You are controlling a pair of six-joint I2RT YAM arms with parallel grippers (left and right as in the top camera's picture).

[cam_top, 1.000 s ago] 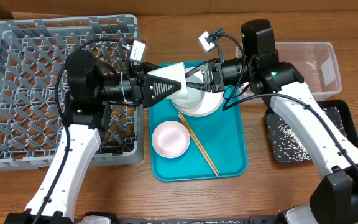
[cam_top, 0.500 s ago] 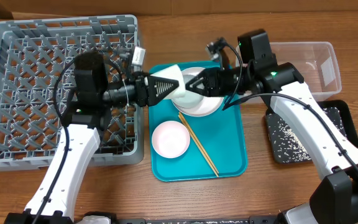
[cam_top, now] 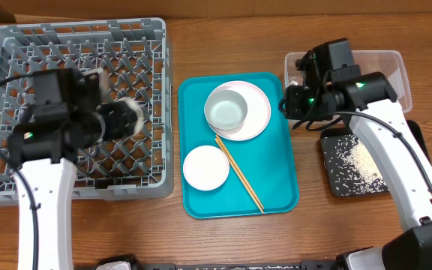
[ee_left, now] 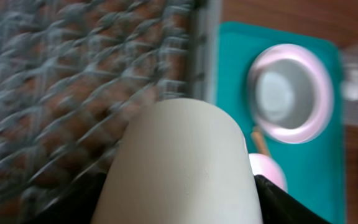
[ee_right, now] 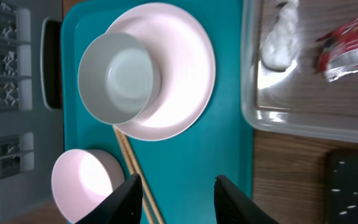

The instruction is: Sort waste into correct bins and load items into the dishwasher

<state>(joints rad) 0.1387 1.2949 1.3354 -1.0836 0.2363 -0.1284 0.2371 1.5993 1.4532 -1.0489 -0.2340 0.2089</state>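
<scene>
Holds a small white cup (ee_left: 182, 158) clamped in the left gripper (cam_top: 120, 121) above the grey dish rack (cam_top: 21, 45).
Hangs the right gripper (ee_right: 179, 188), fingers spread and empty, over the teal tray (cam_top: 276, 187) beside the clear tub (cam_top: 396, 64) containing tissue (ee_right: 278, 38) and wrapper (ee_right: 347, 46). Shows grey-green bowl (cam_top: 226, 111) on white plate (cam_top: 259, 112), pink bowl (cam_top: 205, 166) and chopsticks (cam_top: 240, 174) on the tray, rice (cam_top: 351, 159) in the black tray (cam_top: 334, 187).

The white cup (ee_left: 182, 162) has been carried left from above the teal tray (cam_top: 276, 187) and is now held by the left gripper (cam_top: 130, 117) over the dish rack (cam_top: 21, 45). The right gripper (cam_top: 295, 101) has been drawn back right, from over the plate (cam_top: 259, 105) to the left end of the clear tub (cam_top: 385, 67).
</scene>
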